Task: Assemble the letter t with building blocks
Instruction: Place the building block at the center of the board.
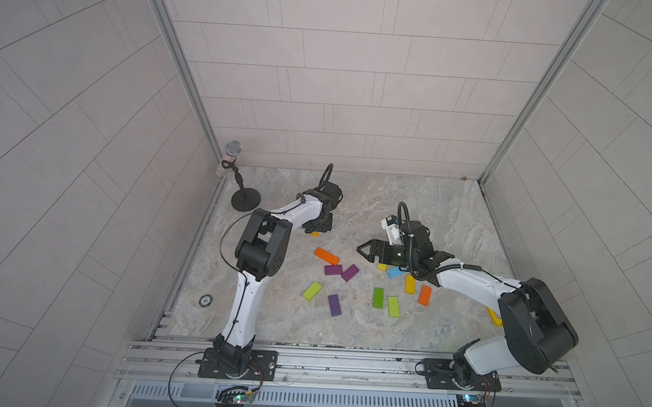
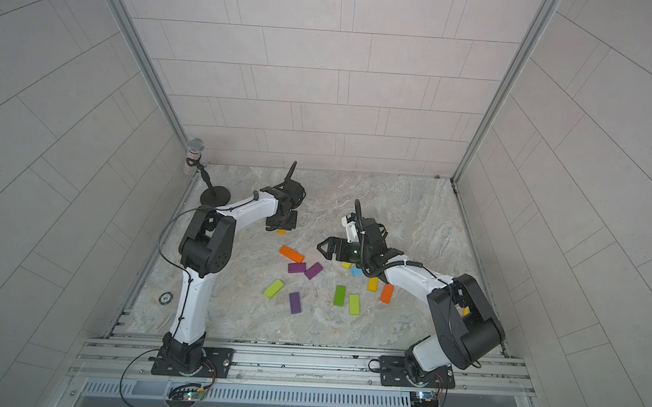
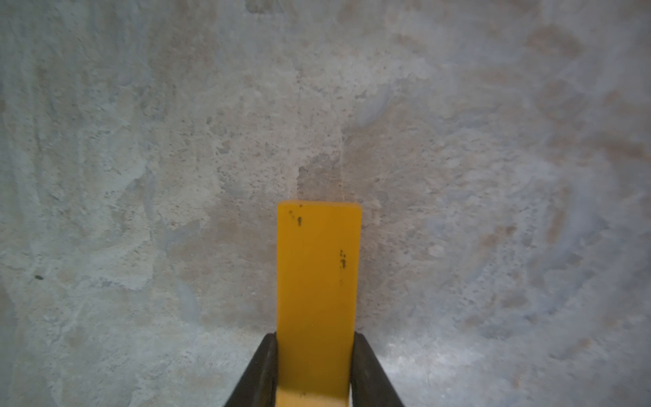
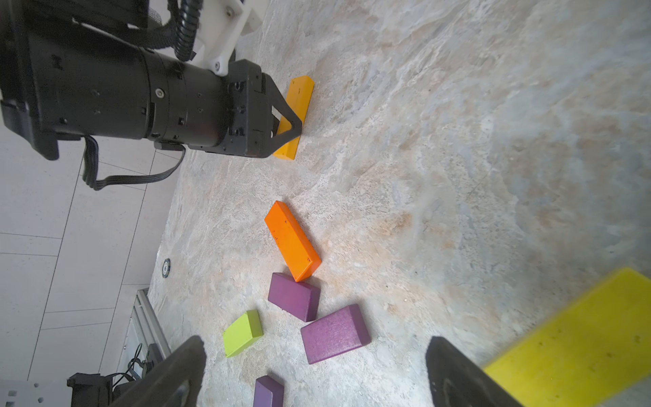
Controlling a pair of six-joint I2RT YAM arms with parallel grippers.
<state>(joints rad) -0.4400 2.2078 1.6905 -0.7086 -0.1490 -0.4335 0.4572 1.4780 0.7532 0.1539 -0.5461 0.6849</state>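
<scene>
**Building blocks [image 1: 334,305] lie loose mid-table; left gripper [image 3: 315,338] clamps an amber one**

At the far left corner stands a microphone [image 1: 233,149] on a round-footed stand, close to the aluminium wall post. A small round disc [image 1: 204,300] lies by the left edge. The table [image 1: 413,210] is flat, printed like grey-beige marble. Pale tiled walls close three sides and a metal rail [image 1: 346,358] runs along the near edge. Behind both arms the surface runs bare to the back wall.

The left gripper points down, its dark fingers [image 3: 260,366] pressed on the two long narrow sides of the amber block [image 3: 318,275]. That block is smooth, painted and flecked with small dark chips. It seems to touch the table, though the views do not settle this.

To its right, all lying flat and square-edged, come an orange block [image 1: 327,256] and two purple blocks [image 1: 333,270] almost touching it. Nearer the rail lie a lime block [image 1: 312,291] and a third purple block [image 1: 334,305]. Further right are a green block [image 1: 378,297], a second lime block [image 1: 393,306], a yellow block [image 1: 382,267], a light blue block [image 1: 393,272], a second amber block [image 1: 410,284] and a second orange block [image 1: 424,295].

The right gripper [image 1: 366,250] hangs over the yellow and blue pieces, turned on its side, jaws spread wide and holding nothing. A yellow frame piece [image 1: 494,317] peeks from under the right arm's elbow.
</scene>
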